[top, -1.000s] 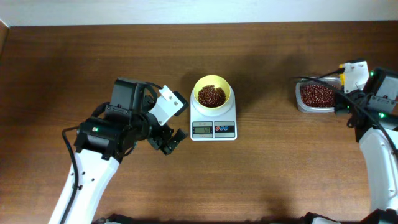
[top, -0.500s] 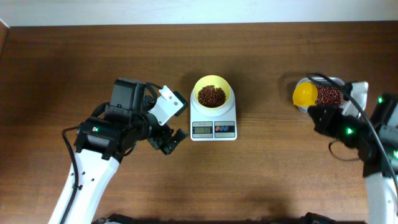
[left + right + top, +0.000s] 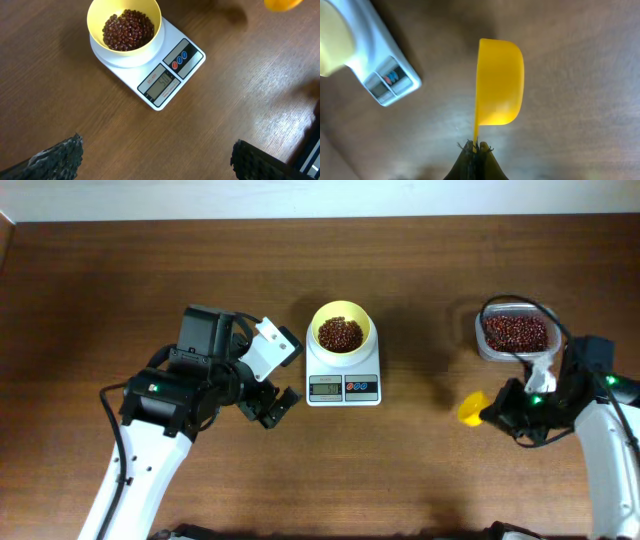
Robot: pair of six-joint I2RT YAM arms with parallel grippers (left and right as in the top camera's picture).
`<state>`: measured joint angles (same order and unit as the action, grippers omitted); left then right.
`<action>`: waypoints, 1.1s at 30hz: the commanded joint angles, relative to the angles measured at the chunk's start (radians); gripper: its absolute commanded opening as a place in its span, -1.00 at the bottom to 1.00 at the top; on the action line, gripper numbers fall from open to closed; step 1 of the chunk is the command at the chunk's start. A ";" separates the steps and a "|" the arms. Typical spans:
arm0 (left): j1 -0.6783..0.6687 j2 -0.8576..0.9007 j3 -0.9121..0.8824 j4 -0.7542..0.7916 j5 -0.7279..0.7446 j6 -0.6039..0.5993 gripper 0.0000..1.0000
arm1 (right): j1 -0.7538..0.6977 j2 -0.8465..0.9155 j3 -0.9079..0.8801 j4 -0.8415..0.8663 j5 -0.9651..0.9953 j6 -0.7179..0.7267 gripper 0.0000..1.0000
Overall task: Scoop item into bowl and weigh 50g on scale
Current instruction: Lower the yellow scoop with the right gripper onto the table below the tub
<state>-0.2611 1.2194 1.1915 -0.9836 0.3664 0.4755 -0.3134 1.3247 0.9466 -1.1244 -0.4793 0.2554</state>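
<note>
The pale yellow bowl stands on the white scale at mid-table and holds a heap of reddish-brown beans. The left wrist view shows the same bowl, beans and scale from close by. My left gripper hovers left of the scale, open and empty. To the right of the scale, my right gripper is shut on the thin handle of a darker yellow scoop. In the right wrist view the scoop lies on its side above the wood, its inside hidden.
A clear tub full of more beans stands at the right, behind my right arm. A dark cable loops around it. Bare wooden table lies in front of the scale. The scale's corner shows left of the scoop.
My right arm has swung from the clear tub toward the front and left, carrying the scoop to a spot between tub and scale. The left arm has stayed still.
</note>
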 commanded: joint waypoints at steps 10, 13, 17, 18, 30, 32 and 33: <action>0.004 -0.004 0.021 0.002 0.003 0.013 0.97 | 0.006 0.007 -0.146 0.020 -0.006 -0.117 0.97; 0.004 -0.004 0.021 0.002 0.003 0.013 0.97 | 0.006 0.007 -0.146 0.003 -0.006 -0.117 0.97; 0.004 -0.004 0.021 0.002 0.003 0.013 0.97 | 0.006 0.007 -0.146 0.005 -0.006 -0.117 0.97; 0.004 -0.004 0.021 0.002 0.003 0.013 0.97 | 0.006 0.007 -0.146 0.005 0.000 -0.118 0.97; 0.004 -0.004 0.021 0.002 0.003 0.013 0.97 | 0.006 0.006 -0.146 -0.091 0.017 -0.179 0.97; 0.004 -0.004 0.021 0.002 0.003 0.013 0.98 | 0.006 0.004 -0.146 -0.091 0.018 -0.202 0.97; 0.004 -0.004 0.021 0.002 0.003 0.013 0.97 | 0.006 -0.001 -0.146 -0.090 0.017 -0.222 0.97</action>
<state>-0.2611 1.2194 1.1915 -0.9836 0.3664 0.4755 -0.3134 1.3308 0.8062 -1.2156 -0.4679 0.0879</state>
